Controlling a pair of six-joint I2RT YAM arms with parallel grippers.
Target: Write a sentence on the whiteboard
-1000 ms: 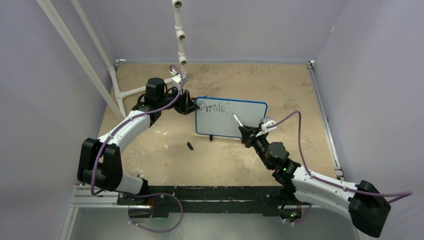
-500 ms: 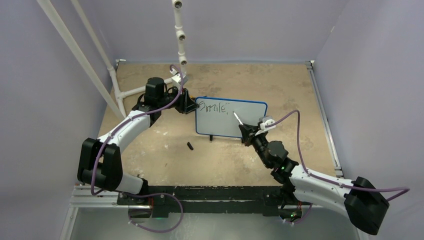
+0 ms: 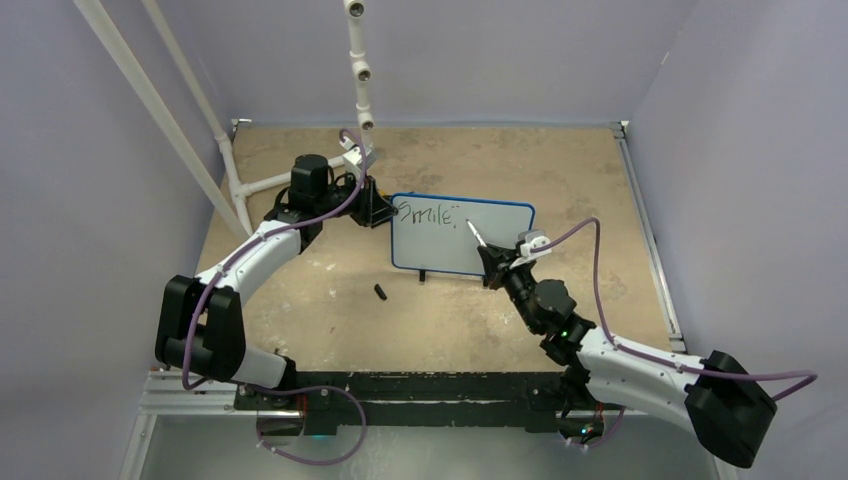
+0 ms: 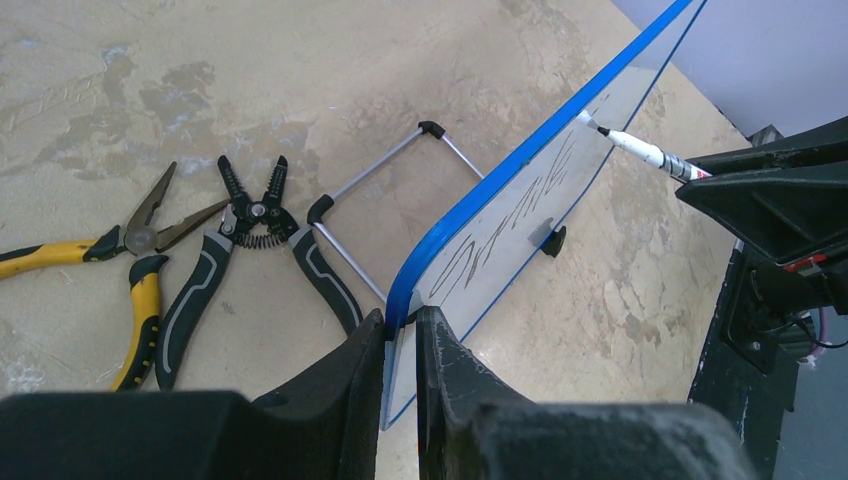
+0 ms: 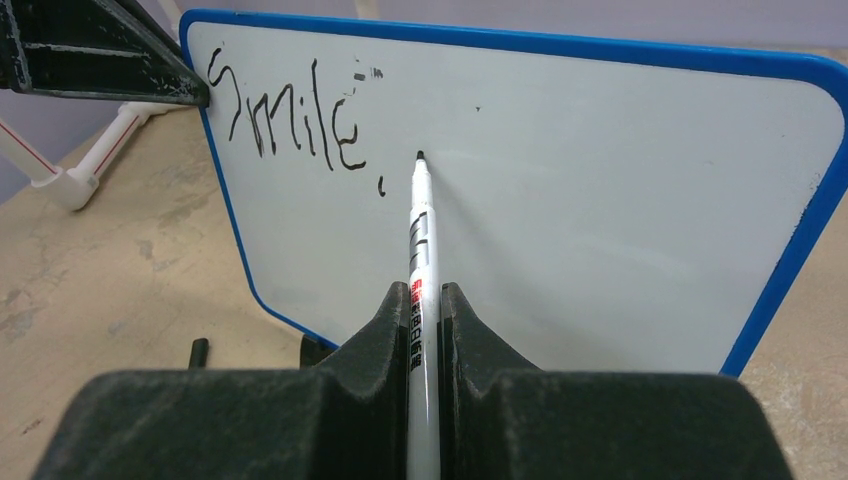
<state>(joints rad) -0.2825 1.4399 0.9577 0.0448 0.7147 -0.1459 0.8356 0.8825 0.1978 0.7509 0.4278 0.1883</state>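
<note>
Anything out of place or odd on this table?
Yellow-handled pliers and black wire strippers lie behind the whiteboard, unrelated to writing. A small black piece, perhaps a marker cap, lies loose in front.

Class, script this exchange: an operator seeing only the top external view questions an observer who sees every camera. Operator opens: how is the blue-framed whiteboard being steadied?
Observer: The left gripper pinches the blue-framed white whiteboard at its end edge.
Operator: Anything behind it?
Observer: Yellow-handled pliers and black-handled wire strippers lie by its wire stand.
Operator: Where's the pen?
Observer: The right gripper holds the white marker, tip just right of the handwritten "Smile,".
</note>
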